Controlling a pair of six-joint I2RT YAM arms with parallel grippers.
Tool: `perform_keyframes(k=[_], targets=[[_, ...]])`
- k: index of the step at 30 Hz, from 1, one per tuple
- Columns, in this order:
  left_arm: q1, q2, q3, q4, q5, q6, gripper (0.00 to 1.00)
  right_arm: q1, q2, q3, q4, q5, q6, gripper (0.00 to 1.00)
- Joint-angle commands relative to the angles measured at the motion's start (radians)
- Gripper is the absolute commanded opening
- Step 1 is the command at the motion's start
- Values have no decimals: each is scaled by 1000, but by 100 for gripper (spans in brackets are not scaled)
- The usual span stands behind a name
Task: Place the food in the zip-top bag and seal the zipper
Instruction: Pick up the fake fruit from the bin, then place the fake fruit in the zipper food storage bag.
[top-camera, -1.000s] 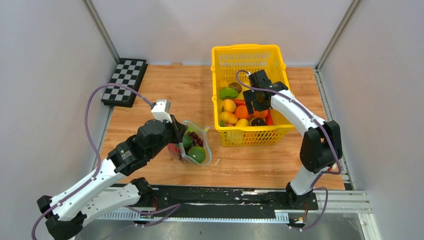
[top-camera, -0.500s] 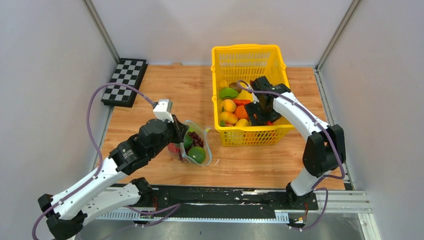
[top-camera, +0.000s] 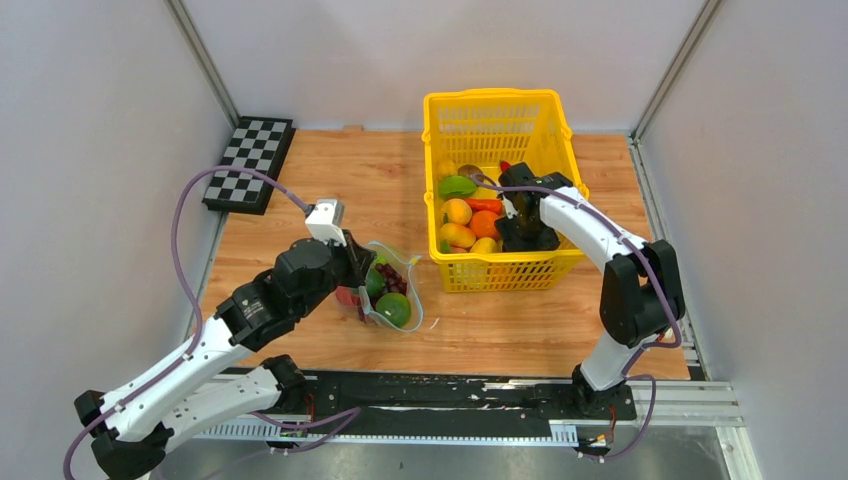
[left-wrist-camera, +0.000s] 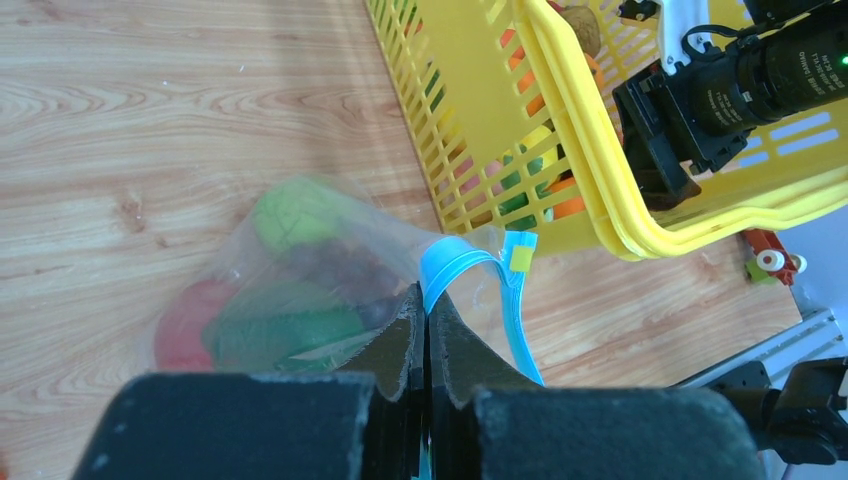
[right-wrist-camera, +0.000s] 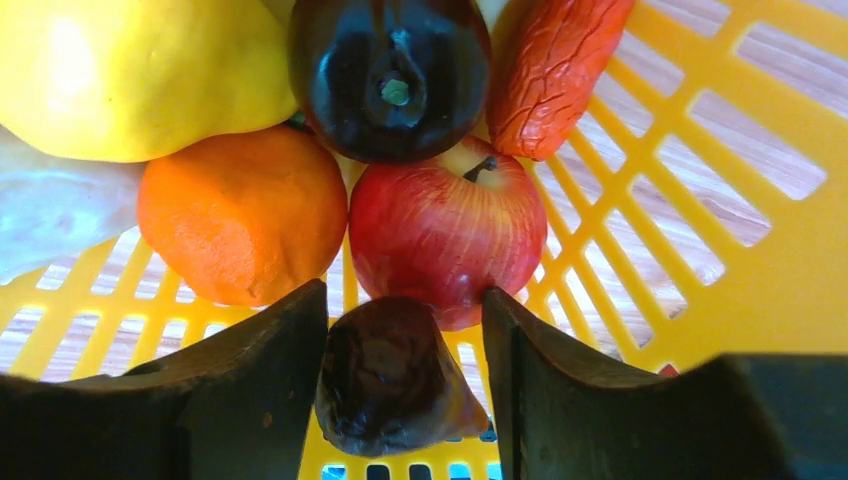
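Observation:
The zip-top bag (top-camera: 392, 290) lies on the wood left of the basket, holding green, red and dark food; it also shows in the left wrist view (left-wrist-camera: 300, 270). My left gripper (top-camera: 362, 268) is shut on the bag's mouth, its closed tips (left-wrist-camera: 427, 292) pinching the teal-blue zipper (left-wrist-camera: 455, 262), which loops open to the right. My right gripper (top-camera: 522, 232) is down inside the yellow basket (top-camera: 495, 100). It is open (right-wrist-camera: 405, 290), its fingers either side of a dark brown wrinkled fruit (right-wrist-camera: 390, 375) on the basket floor. The left finger touches the fruit; the right one stands apart.
Just beyond the right gripper lie a red apple (right-wrist-camera: 445, 225), an orange (right-wrist-camera: 240, 215), a dark plum (right-wrist-camera: 390, 75), a yellow fruit (right-wrist-camera: 140, 70) and a wrinkled red fruit (right-wrist-camera: 560, 70). The basket wall (left-wrist-camera: 590, 170) stands close to the bag's right. A checkerboard (top-camera: 250, 163) lies far left.
My right gripper has dropped from above the basket down among the fruit near its front wall. The left arm and the bag have not moved.

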Motion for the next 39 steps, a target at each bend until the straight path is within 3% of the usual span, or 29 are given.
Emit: perform_keyframes(k=[1,3,6,25,39], targets=[[-3,-27,7,37,-17,14,3,3,3,-19,68,11,30,51],[-2,-25,10,37,-17,14,3,3,-14,-10,82,15,38,36],[-2,-23,12,36,-18,15,2,3,-63,-7,110,17,35,28],[-1,-4,9,46,-14,7,3,3,-220,42,224,-5,64,24],[-1,21,10,71,9,-4,3,5,-430,35,384,-285,130,25]])
